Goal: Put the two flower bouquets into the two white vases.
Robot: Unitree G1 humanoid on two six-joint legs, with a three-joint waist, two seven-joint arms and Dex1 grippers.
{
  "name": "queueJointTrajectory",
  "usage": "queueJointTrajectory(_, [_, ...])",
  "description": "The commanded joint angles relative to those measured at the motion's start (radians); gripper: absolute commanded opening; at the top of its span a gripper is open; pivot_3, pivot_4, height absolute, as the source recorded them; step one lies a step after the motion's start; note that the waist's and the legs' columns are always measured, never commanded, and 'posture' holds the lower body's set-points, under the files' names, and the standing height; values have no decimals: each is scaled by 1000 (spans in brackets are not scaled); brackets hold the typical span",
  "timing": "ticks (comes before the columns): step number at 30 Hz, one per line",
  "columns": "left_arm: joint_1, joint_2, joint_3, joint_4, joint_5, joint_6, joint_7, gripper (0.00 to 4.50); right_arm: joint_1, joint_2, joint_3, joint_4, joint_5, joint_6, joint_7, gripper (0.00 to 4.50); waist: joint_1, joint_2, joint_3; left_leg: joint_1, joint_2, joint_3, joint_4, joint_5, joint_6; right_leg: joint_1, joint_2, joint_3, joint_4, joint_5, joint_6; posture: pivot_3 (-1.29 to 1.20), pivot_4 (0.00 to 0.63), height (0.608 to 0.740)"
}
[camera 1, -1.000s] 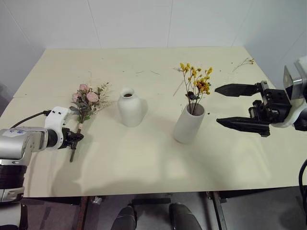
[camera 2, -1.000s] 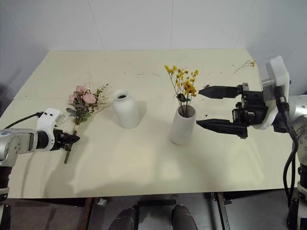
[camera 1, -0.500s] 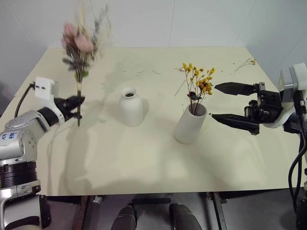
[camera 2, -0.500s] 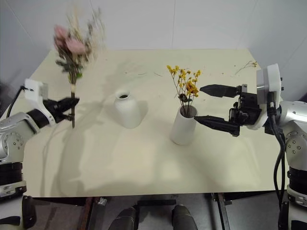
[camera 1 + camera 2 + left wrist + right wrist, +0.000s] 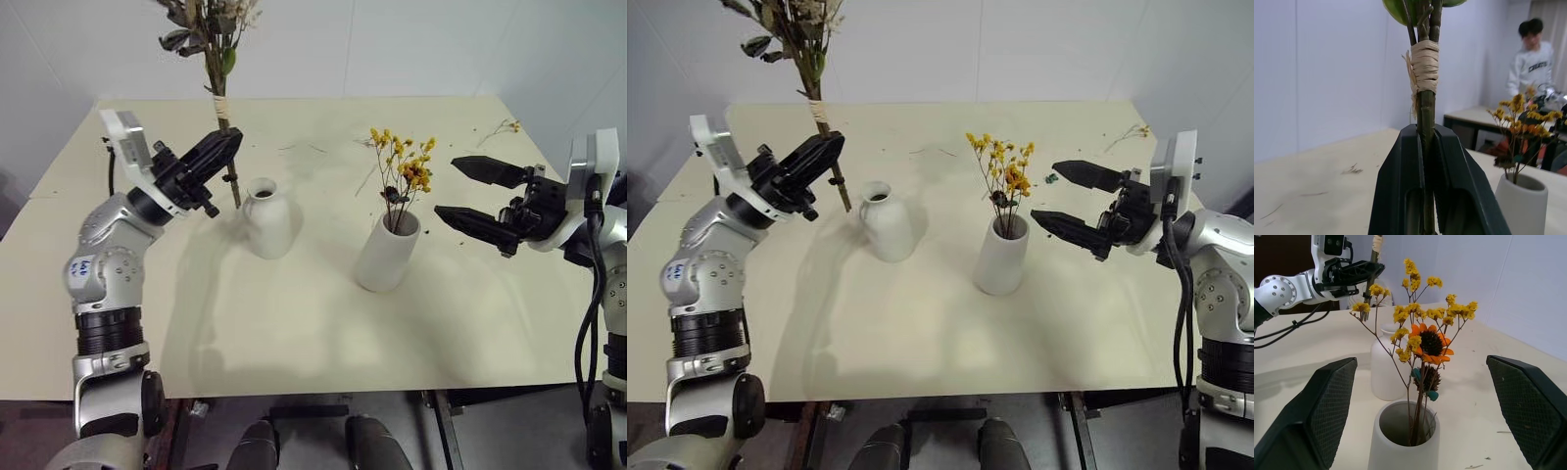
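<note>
While the left gripper (image 5: 227,147) pinches the rose bouquet's (image 5: 217,69) stems upright beside the rounded vase (image 5: 266,217), the right gripper (image 5: 472,194), jaws spread, flanks the cylinder vase (image 5: 386,253) holding the yellow bunch (image 5: 400,171).

1. Matte white bottle vase (image 5: 266,221) and white cylinder vase (image 5: 387,253) on a cream table (image 5: 294,323).
2. Yellow-orange dried flowers (image 5: 1418,328).
3. Green stems, beige raffia binding (image 5: 1424,66); black gripper fingers (image 5: 1400,196).

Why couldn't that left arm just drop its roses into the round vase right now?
The stems aren't over the opening yet: the left gripper holds the rose bouquet upright beside the bottle-shaped vase, whose narrow mouth stands open and unblocked.
</note>
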Motion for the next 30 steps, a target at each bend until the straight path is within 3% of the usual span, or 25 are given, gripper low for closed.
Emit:
queueJointTrajectory(1, [-64, -34, 19, 46, -15, -67, 7, 31, 16, -9, -46, -60, 21, -1, -22, 4500, 0, 0, 0, 0, 0, 0, 1, 0, 0, 0, 0, 0, 0, 0, 0, 0, 150, 740])
queueJointTrajectory(10, [-159, -76, 12, 174, -8, -145, -23, 31, 53, -18, -77, -116, 40, 24, -66, 4500, 0, 0, 0, -1, 0, 0, 4, 0, 0, 1, 1, 0, 0, 2, 1, 0, 150, 740])
queueJointTrajectory(17, [-196, -109, -12, 388, 98, -373, -69, 31, 72, -18, -94, -153, 55, 37, -104, 4500, 1, 0, 0, -1, 0, 0, 4, 0, 0, 1, 1, 1, -1, 2, 1, 0, 150, 740])
queueJointTrajectory(27, [-178, -171, -27, 544, 123, -488, -154, 31, 111, -41, -140, -215, 88, 80, -151, 4500, 1, 0, 0, -2, 0, 0, 3, -1, 1, 1, 1, 1, -3, 3, 2, 0, 150, 740])
queueJointTrajectory(30, [-161, -164, -29, 538, 131, -503, -166, 957, 116, -41, -143, -222, 93, 84, -162, 4500, 0, 0, 0, -2, 0, 0, 3, -1, 1, 1, 1, 1, -3, 3, 2, 0, 150, 740])
